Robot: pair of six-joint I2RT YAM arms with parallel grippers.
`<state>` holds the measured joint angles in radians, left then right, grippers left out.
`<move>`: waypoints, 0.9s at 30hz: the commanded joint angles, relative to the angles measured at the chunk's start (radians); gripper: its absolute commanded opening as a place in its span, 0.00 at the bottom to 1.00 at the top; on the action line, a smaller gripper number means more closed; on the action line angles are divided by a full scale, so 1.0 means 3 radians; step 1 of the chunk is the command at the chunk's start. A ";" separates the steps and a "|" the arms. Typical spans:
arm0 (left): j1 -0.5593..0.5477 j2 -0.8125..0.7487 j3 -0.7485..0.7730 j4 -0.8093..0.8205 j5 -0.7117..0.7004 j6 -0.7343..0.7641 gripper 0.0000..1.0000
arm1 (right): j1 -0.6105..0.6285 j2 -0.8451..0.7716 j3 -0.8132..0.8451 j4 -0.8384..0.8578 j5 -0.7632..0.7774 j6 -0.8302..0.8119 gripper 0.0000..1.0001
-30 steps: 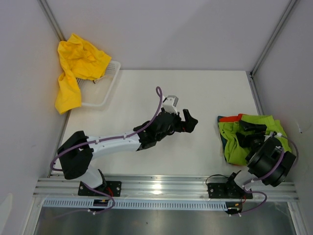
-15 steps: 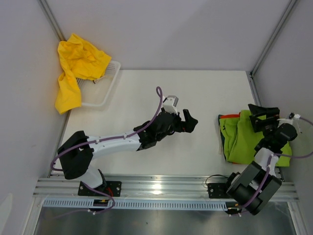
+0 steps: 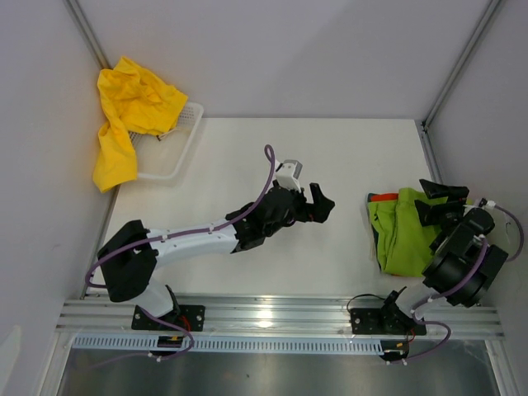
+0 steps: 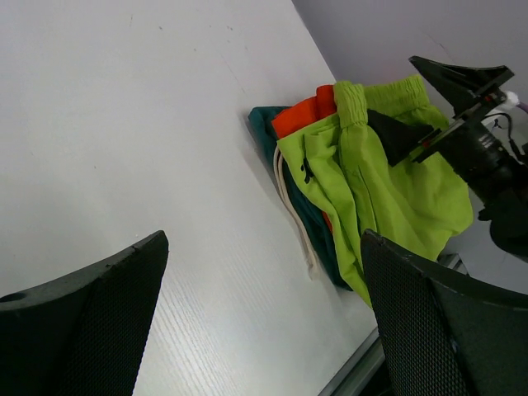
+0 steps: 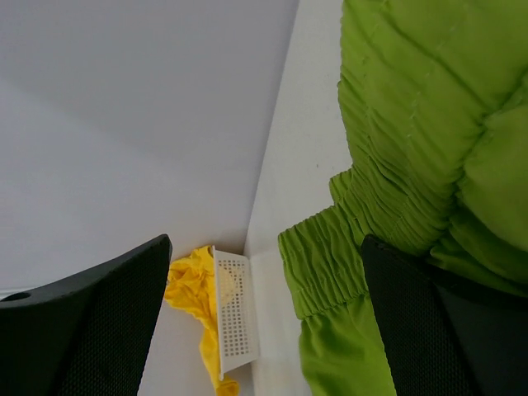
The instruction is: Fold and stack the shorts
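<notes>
A stack of shorts lies at the right of the table: lime green shorts (image 3: 402, 235) on top, orange-red shorts (image 3: 380, 198) and dark teal shorts (image 3: 373, 231) showing at the edges beneath. The left wrist view shows the lime green (image 4: 396, 181), orange-red (image 4: 301, 115) and teal (image 4: 266, 124) layers and a pale drawstring (image 4: 295, 216). My right gripper (image 3: 431, 201) hangs open just above the stack's far right part, holding nothing (image 5: 266, 247). Mid-table, my left gripper (image 3: 322, 202) is open and empty (image 4: 262, 247), pointed at the stack. Yellow shorts (image 3: 128, 111) drape over the basket.
A white plastic basket (image 3: 180, 148) sits upright at the table's far left corner, also seen in the right wrist view (image 5: 235, 318) with the yellow shorts (image 5: 194, 285) beside it. Grey walls enclose three sides. A metal rail (image 3: 272, 313) runs along the near edge.
My right arm has lifted off the lime green shorts and swung its gripper up toward the stack's far right side. The left arm has barely moved.
</notes>
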<state>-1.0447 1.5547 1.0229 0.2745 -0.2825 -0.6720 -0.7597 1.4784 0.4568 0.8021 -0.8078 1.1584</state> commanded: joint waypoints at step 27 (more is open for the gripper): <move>0.0122 -0.0590 0.0068 -0.0511 -0.0316 0.0302 0.99 | 0.0834 -0.1374 0.1320 -0.2391 0.0683 -0.1554 0.99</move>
<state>-1.0401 1.4956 1.0554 0.1497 -0.3222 -0.6239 -0.5480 1.1316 0.7853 0.2646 -0.6079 0.8333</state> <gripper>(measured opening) 0.990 0.993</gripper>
